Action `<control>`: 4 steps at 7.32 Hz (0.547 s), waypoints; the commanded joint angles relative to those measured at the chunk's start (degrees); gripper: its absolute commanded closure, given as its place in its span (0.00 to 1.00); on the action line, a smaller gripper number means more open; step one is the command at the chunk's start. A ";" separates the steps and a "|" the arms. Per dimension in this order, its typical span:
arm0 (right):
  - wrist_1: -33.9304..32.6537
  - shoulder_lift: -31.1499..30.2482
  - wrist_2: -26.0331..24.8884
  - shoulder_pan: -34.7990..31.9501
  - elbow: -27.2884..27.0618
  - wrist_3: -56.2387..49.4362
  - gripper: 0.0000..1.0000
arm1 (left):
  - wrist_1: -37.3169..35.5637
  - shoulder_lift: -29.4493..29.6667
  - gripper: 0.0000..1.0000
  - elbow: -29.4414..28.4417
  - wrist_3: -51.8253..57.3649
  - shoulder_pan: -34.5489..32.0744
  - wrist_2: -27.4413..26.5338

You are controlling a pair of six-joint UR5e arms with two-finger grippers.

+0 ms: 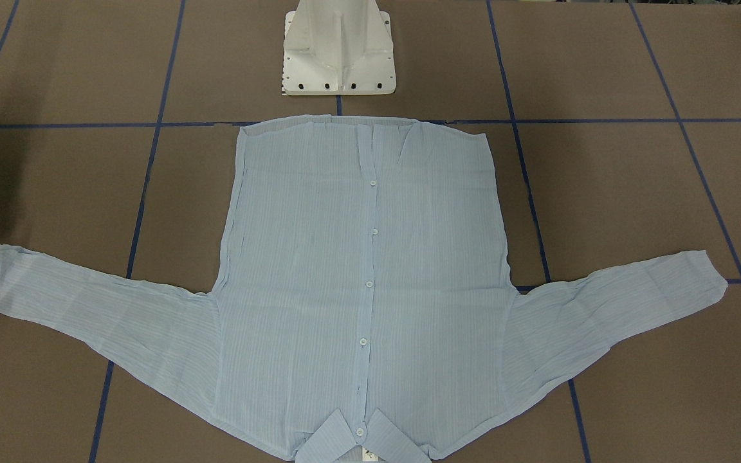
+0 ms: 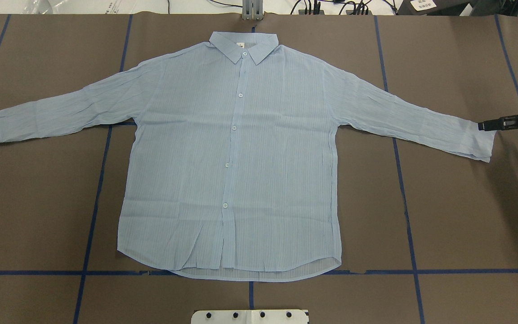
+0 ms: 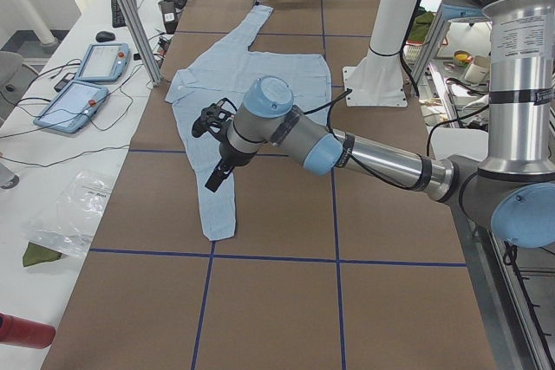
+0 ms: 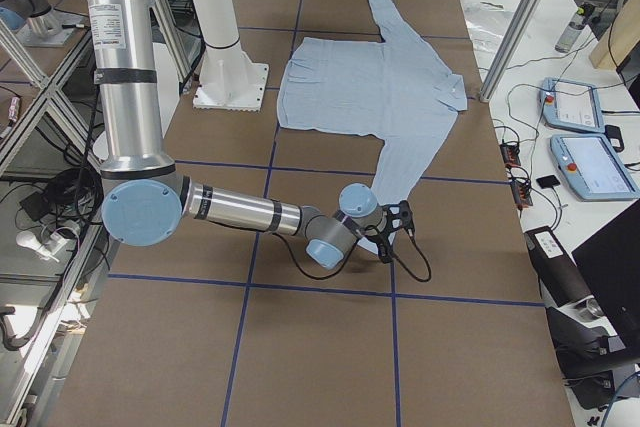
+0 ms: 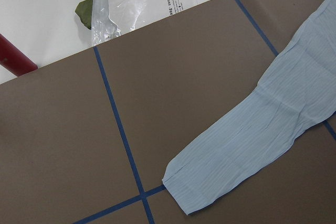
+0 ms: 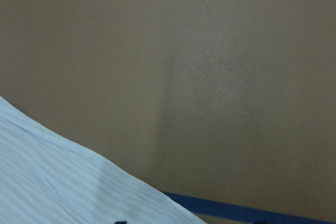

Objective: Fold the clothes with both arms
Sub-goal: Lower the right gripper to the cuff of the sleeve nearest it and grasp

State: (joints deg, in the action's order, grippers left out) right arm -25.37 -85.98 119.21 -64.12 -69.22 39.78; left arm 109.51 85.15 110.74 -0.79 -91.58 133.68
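Over sleeves of shirt (image 2: 241, 157), left claw (image 3: 214, 181), right claw (image 2: 481, 126) at cuff edge; closure unclear

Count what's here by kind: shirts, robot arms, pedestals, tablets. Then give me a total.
Shirt: 1
Arms: 2, the left arm and the right arm
Pedestal: 1
Tablets: 2, on the side bench
Total: 6
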 commanded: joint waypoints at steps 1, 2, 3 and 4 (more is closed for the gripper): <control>0.50 0.11 -0.56 0.66 1.36 -0.05 0.22 | 0.00 0.01 0.00 0.00 0.00 0.00 0.00; 0.67 -0.06 -0.47 0.93 1.37 -0.05 0.24 | 0.00 0.01 0.00 0.09 0.00 0.00 0.00; 0.67 -0.06 -0.56 0.93 1.37 0.04 0.35 | 0.00 0.01 0.00 0.09 0.00 0.00 0.00; 0.67 -0.06 -0.56 0.93 1.37 0.04 0.58 | 0.00 0.01 0.00 0.00 0.00 0.00 0.00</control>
State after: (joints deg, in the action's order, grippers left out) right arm -24.73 -86.01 118.68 -63.25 -67.90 39.79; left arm 109.51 85.16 110.80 -0.79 -91.58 133.68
